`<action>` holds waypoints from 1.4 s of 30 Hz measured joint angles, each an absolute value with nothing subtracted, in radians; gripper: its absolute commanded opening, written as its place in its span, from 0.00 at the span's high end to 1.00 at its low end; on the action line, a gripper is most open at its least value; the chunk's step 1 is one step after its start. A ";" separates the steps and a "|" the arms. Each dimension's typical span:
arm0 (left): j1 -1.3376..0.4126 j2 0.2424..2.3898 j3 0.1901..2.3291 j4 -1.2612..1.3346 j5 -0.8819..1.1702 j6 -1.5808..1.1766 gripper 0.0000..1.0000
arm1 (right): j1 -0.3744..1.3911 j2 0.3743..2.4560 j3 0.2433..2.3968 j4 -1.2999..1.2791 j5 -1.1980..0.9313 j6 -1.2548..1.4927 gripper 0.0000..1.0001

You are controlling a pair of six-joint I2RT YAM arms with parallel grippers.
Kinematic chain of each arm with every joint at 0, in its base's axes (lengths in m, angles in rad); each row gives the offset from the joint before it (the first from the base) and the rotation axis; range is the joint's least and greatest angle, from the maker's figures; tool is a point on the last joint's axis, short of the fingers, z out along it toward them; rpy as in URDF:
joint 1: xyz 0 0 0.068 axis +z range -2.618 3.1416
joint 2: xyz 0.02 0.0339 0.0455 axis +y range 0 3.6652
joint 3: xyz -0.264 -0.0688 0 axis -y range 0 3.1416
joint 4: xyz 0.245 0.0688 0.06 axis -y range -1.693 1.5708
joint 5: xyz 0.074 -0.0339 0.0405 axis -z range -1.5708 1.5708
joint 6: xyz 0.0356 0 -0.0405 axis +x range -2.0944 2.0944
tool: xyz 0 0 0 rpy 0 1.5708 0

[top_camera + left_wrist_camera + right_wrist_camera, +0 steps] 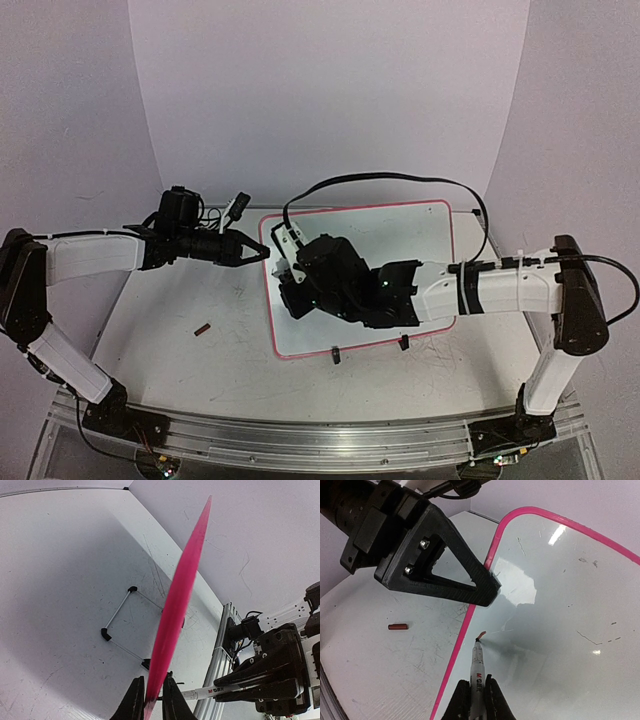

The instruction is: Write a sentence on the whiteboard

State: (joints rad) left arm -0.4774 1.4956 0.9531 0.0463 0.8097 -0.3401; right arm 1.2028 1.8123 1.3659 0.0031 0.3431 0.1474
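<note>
The whiteboard stands propped at a slant mid-table, white with a pink rim. My left gripper is shut on its left edge; in the left wrist view the rim runs edge-on between the jaws of the left gripper. My right gripper hovers over the board's left part, shut on a white marker. In the right wrist view the right gripper holds the marker with its tip on the whiteboard beside a short reddish stroke. The sentence is out of view.
A small red marker cap lies on the table left of the board. Two black clips sit at the board's near edge. A thin wire bracket shows beside the rim. A metal rail runs along the table's front.
</note>
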 measured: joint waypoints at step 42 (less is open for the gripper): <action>-0.477 1.505 0.953 0.055 0.818 -0.340 0.88 | 1.217 1.803 1.369 -0.001 0.397 0.184 1.00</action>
State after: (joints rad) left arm -0.4767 1.5051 0.9531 0.0547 0.8185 -0.3401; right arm 1.2171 1.8030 1.3689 -0.0006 0.3970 0.1837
